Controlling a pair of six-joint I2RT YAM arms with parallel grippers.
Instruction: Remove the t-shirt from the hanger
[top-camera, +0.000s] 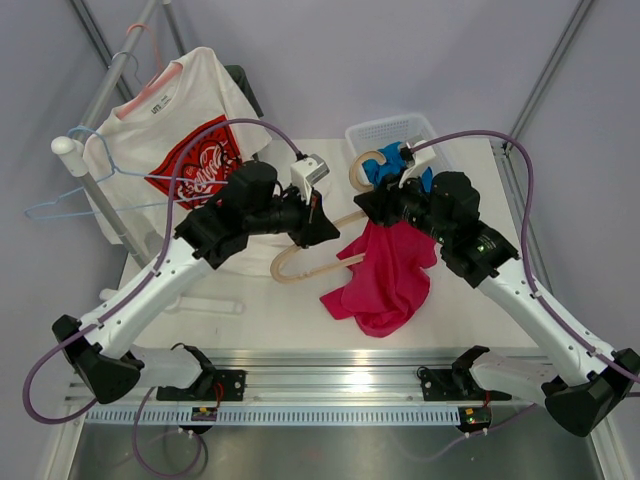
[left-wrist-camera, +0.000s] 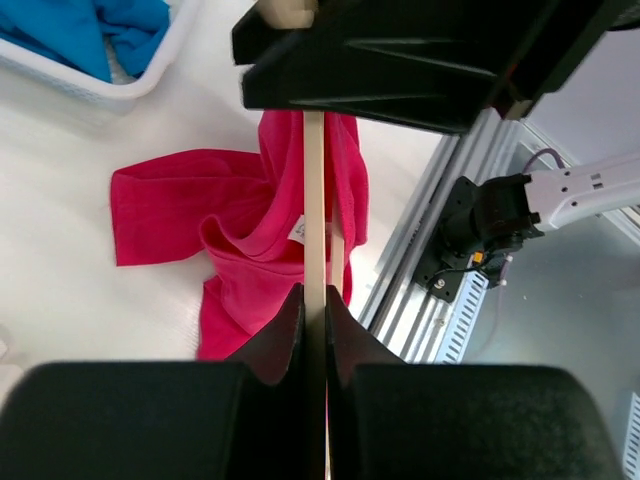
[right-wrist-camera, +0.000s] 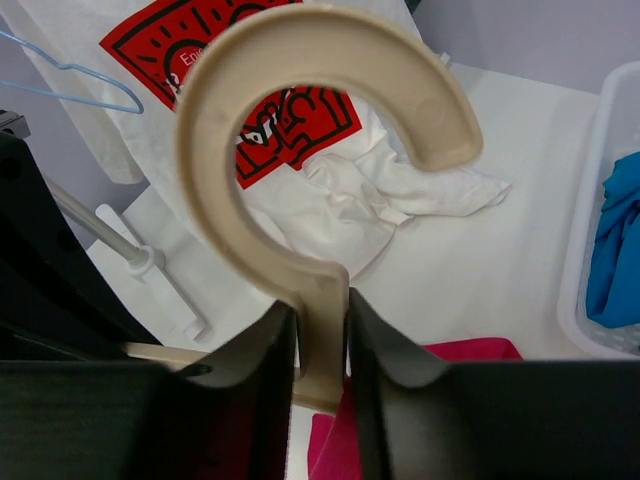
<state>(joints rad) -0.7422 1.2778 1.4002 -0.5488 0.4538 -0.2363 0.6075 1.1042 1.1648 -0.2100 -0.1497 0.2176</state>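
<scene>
The beige wooden hanger (top-camera: 290, 266) is held above the table by both grippers. My left gripper (top-camera: 320, 228) is shut on its bare arm, seen as a thin beige bar (left-wrist-camera: 314, 200) between the fingers (left-wrist-camera: 285, 330). My right gripper (top-camera: 376, 205) is shut on the neck below the rounded hook (right-wrist-camera: 320, 100). The magenta t-shirt (top-camera: 385, 270) hangs from the hanger's right part under the right gripper, its lower folds resting on the table. It also shows in the left wrist view (left-wrist-camera: 240, 230) and the right wrist view (right-wrist-camera: 470, 350). The hanger's right arm is hidden by the cloth.
A white t-shirt with a red print (top-camera: 190, 150) hangs on a pink hanger on the rack (top-camera: 100, 110) at back left, with blue wire hangers (top-camera: 60, 205) below. A white basket (top-camera: 395, 128) with blue cloth (top-camera: 385, 165) stands behind the right gripper. The metal rail (top-camera: 330, 380) runs along the near edge.
</scene>
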